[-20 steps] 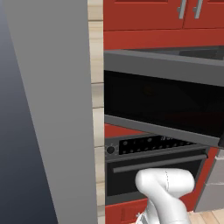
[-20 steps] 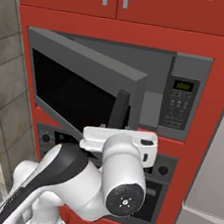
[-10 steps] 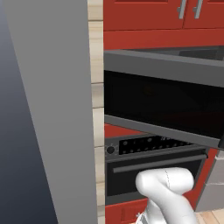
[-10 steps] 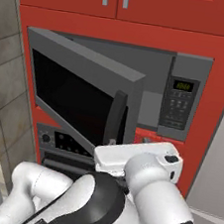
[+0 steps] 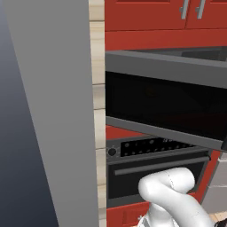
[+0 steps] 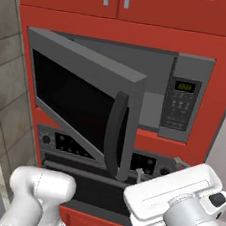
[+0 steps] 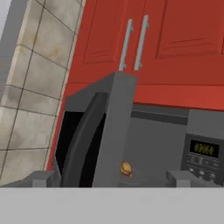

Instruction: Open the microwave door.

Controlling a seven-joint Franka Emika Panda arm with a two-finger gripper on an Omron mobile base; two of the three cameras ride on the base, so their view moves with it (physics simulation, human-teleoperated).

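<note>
Wide grey-framed microwave door with dark glass [image 6: 81,101] at centre-left of right base view, swung well out, black curved bar handle [image 6: 114,133] free. My pincer [image 7: 111,177] released, fingers wide, grasping nothing. Judgement: opening only partly done; next, push door wider from its inner side.

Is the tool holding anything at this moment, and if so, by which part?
Nothing is held. The tool stands open, back from the microwave door, whose handle is free.
</note>
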